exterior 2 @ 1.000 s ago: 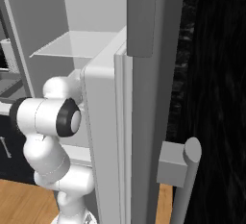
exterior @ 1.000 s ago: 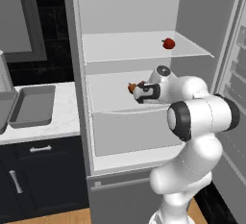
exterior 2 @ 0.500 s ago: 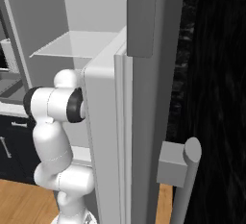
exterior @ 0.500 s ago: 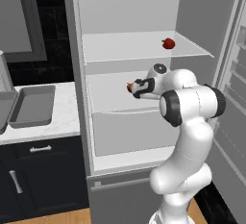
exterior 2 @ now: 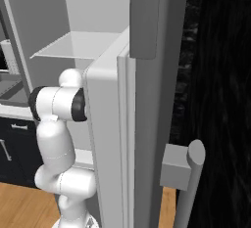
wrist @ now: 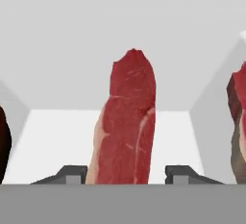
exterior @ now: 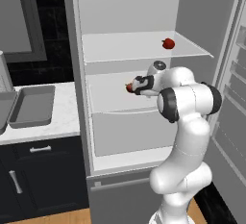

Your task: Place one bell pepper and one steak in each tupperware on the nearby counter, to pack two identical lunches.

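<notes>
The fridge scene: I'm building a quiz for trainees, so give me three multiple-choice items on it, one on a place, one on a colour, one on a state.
1. Where is the pincer?
A. over the sink
B. inside the fridge at the middle shelf
C. at the floor

2. What colour is the small round thing on the upper shelf?
A. red
B. yellow
C. blue

3. How does the steak stand to the pincer's fingertips?
A. far off to one side
B. lying behind them
C. between them, which stand apart

Answers:
1 B, the arm reaches into the open fridge at mid height.
2 A, it shows red against the grey wall.
3 C, the hand view shows one tip on each side of the steak, with gaps.
</notes>
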{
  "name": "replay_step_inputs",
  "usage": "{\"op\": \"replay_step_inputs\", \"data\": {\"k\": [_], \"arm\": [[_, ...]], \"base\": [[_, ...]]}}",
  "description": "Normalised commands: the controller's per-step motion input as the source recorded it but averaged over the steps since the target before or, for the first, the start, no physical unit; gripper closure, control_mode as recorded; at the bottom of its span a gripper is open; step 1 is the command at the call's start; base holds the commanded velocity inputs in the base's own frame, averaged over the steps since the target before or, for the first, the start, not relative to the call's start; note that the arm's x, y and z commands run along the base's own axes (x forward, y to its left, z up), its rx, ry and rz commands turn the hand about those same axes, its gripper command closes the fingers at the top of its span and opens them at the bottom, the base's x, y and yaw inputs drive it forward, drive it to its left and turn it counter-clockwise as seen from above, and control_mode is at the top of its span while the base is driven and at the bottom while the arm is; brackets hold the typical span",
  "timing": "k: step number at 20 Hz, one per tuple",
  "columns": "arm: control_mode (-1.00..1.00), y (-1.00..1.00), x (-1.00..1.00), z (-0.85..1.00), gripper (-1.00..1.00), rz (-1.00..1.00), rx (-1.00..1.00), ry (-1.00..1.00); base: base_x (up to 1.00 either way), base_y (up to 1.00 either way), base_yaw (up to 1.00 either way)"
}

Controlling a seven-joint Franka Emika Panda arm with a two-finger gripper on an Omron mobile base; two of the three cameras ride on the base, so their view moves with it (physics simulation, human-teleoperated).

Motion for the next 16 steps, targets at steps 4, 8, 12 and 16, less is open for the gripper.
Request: {"op": "replay_step_inputs", "data": {"k": [4,8,12,16], "arm": [[-1.00,0.32,-0.91,-0.28,1.00,0.02,-0.01,0.02],[-1.00,0.31,-1.00,-0.01,1.00,0.01,0.00,0.02],[-1.00,0.03,-1.00,0.06,1.00,0.00,0.00,0.00],[-1.00,0.00,-1.00,0.22,1.00,0.00,0.00,0.00]], "base": [[0.00,0.00,0.00],[0.00,0.00,0.00],[0.00,0.00,0.00],[0.00,0.00,0.00]]}}
